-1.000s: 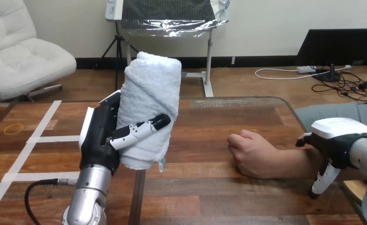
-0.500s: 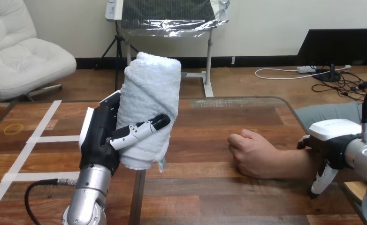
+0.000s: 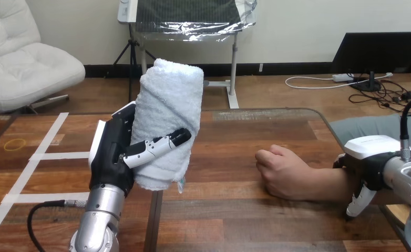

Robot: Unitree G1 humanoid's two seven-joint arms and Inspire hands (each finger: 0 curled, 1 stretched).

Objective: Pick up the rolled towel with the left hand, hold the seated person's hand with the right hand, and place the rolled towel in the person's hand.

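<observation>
The towel (image 3: 166, 115) stands upright, held off the desk (image 3: 235, 220) at 9 o'clock from the person's hand (image 3: 279, 170), with the left robot hand (image 3: 111, 157) curled round its lower half. The person's hand lies as a fist on the desk. At its 3 o'clock the right robot hand (image 3: 369, 157) sits over the forearm (image 3: 329, 184); whether it grips I cannot tell. I'd want a gentle, sure hold there and the fist opened before the towel crosses. I can read no writing anywhere.
</observation>
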